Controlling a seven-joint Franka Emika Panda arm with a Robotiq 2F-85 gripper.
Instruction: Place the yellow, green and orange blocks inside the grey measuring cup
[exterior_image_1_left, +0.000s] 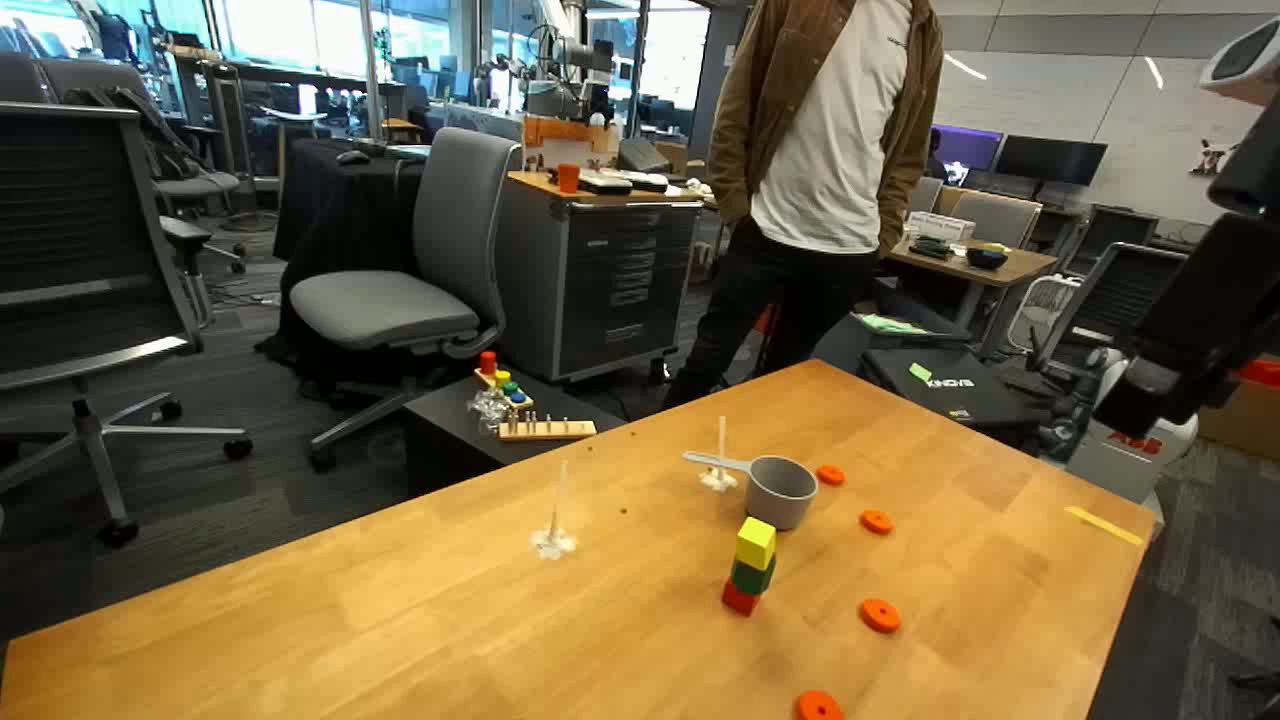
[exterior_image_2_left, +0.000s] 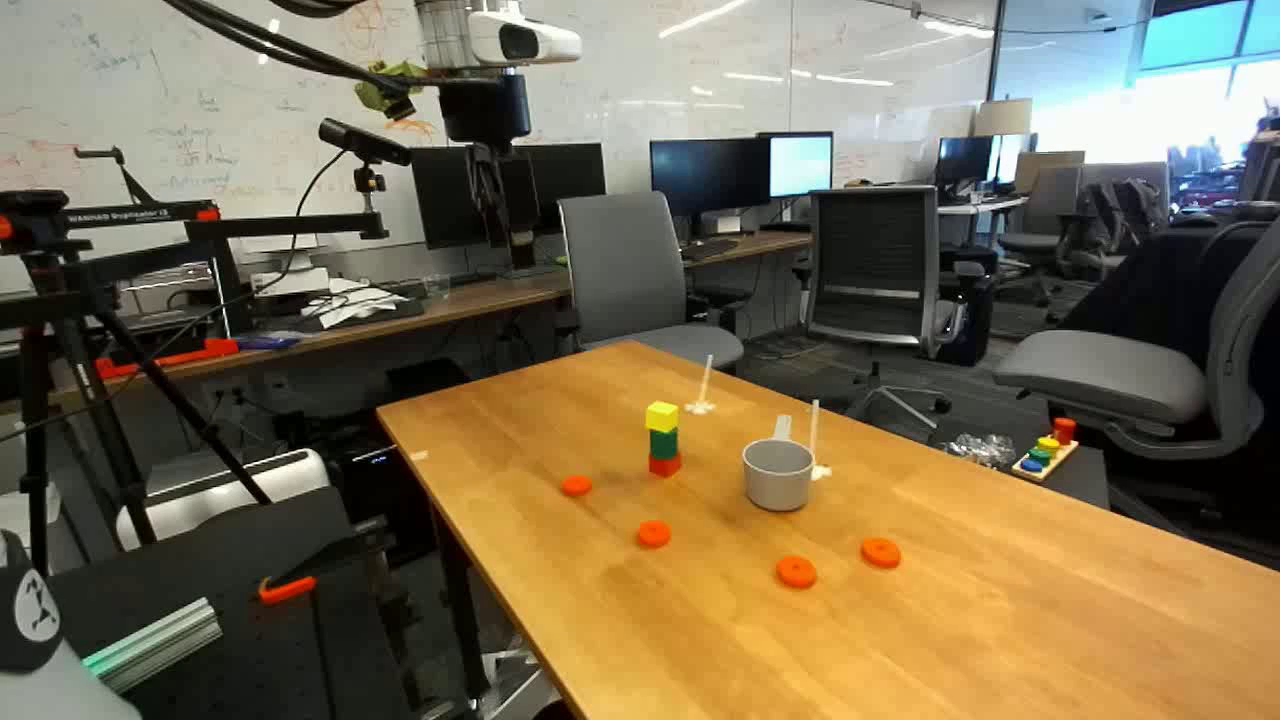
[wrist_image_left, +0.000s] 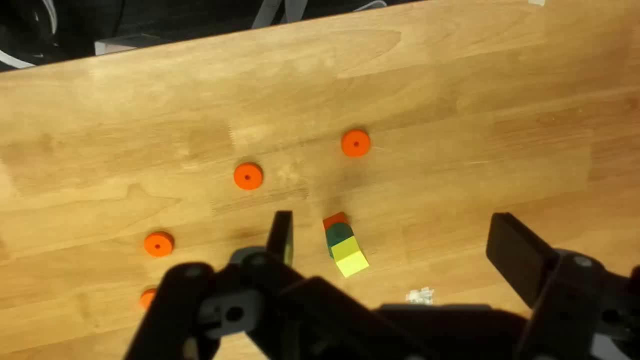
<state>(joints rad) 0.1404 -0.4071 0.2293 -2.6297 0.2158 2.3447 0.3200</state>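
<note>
Blocks (exterior_image_2_left: 663, 443) outside grey measuring cup (exterior_image_2_left: 777, 488)

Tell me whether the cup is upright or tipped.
Upright: in both exterior views the cup sits base down on the table, its open mouth facing up.

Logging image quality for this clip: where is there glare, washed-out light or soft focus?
In both exterior views, the background windows are washed out; in an exterior view, light streaks reflect on the whiteboard; in the wrist view, the gripper is dark and looks slightly soft, while the yellow block reads clearly.
</note>
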